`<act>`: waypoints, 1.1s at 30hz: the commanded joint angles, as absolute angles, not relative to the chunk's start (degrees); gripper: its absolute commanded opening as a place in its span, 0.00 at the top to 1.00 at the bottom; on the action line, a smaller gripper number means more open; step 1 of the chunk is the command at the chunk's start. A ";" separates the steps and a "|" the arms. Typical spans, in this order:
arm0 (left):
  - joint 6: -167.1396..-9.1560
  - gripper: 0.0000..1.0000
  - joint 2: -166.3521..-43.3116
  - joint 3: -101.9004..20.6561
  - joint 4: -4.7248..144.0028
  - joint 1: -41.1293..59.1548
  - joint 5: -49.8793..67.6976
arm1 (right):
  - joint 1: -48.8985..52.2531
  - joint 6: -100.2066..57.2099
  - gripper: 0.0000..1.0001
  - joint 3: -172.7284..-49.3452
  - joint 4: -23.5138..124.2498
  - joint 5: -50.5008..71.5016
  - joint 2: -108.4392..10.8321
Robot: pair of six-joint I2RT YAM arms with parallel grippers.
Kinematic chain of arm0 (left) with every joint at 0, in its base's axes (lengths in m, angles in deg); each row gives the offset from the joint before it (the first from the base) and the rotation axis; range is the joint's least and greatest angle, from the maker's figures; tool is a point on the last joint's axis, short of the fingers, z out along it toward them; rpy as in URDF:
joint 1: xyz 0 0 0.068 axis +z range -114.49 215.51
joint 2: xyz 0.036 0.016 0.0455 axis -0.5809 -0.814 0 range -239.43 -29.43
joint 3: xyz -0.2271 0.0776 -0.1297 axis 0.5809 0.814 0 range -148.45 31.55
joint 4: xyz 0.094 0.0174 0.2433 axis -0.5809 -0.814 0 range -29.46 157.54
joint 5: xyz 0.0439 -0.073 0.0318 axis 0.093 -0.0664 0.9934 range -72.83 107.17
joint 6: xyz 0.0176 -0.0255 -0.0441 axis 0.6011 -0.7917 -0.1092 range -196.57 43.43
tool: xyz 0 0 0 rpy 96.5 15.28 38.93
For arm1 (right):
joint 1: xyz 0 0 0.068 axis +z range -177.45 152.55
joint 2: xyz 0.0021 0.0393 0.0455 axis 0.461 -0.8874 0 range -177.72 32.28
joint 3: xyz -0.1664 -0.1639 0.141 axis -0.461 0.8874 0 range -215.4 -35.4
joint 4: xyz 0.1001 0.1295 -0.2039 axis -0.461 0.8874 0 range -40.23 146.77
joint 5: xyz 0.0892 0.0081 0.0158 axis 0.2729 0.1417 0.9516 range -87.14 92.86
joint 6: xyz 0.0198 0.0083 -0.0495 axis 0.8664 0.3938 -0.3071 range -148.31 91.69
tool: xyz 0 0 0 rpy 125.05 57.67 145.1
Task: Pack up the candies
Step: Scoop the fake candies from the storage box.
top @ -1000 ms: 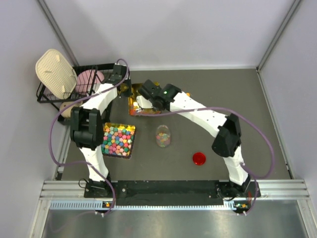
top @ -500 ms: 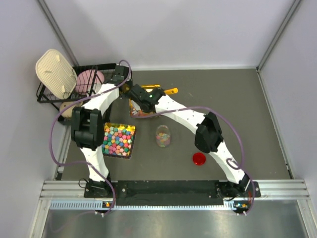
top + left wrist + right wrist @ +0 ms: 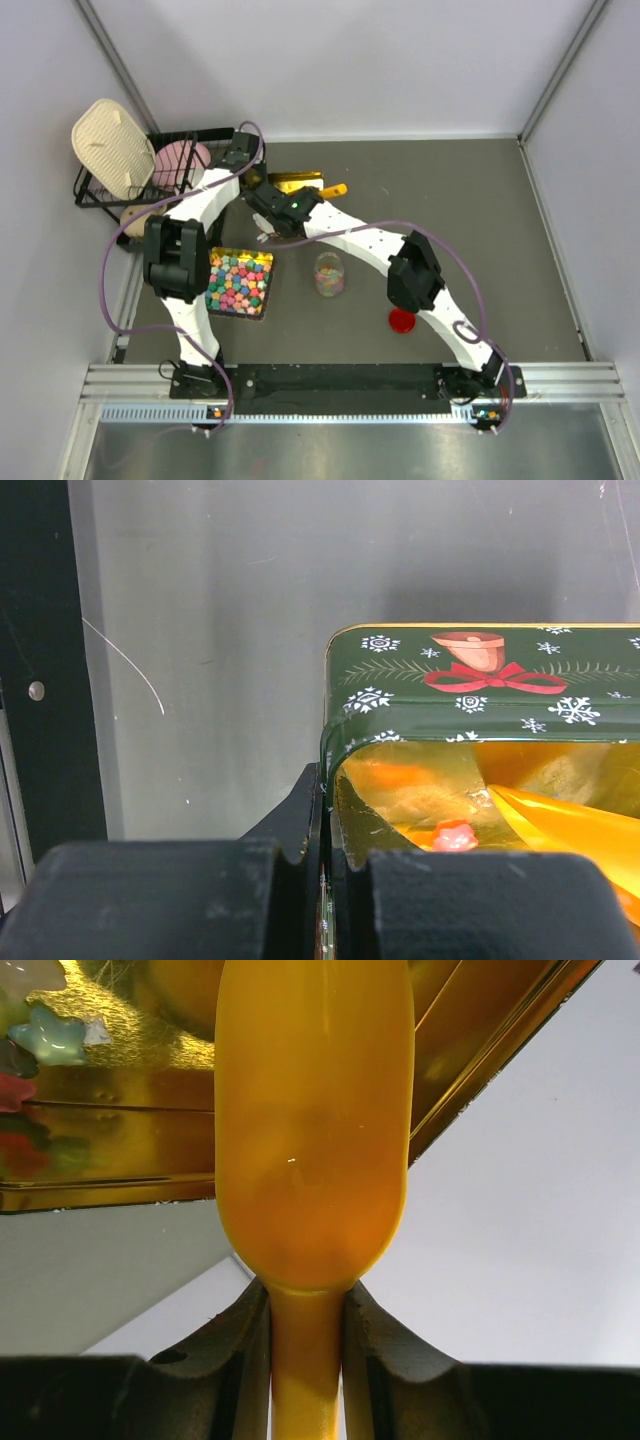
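Observation:
A green Christmas tin (image 3: pixel 480 695) with a gold inside (image 3: pixel 296 181) is at the back left, tilted. My left gripper (image 3: pixel 325 780) is shut on its side wall; it shows in the top view (image 3: pixel 258 184) too. A few tiny candies lie inside: a pink one (image 3: pixel 455 835) and a pale star (image 3: pixel 50 1038). My right gripper (image 3: pixel 305 1300) is shut on the handle of an orange spoon (image 3: pixel 310 1130), whose bowl reaches into the tin. The spoon (image 3: pixel 336 189) also pokes out beyond the right gripper (image 3: pixel 305 197) in the top view. A clear jar (image 3: pixel 329 275) holds small candies.
A gold tray (image 3: pixel 262 259) of larger bold-coloured candies sits front left. A red lid (image 3: pixel 402 320) lies right of the jar. A black dish rack (image 3: pixel 112 190) with a beige lid and pink item stands at the back left, close to the left arm.
The right arm has swung left and turned the spoon. The tin has stayed in place, showing now as a narrow gold band. The left gripper keeps its hold.

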State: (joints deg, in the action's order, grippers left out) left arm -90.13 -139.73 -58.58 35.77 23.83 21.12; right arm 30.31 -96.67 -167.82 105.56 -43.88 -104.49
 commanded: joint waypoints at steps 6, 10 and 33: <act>-90.98 1.00 -135.68 -60.83 38.00 23.73 20.07 | 31.96 -93.79 1.00 -160.13 102.24 -42.23 -100.09; -90.54 1.00 -135.60 -61.00 37.65 23.73 21.12 | 31.96 -94.05 1.00 -155.38 102.24 -41.79 -96.31; -91.33 1.00 -132.79 -58.28 40.82 23.91 17.43 | 32.84 -94.14 1.00 -158.54 102.59 -38.45 -100.17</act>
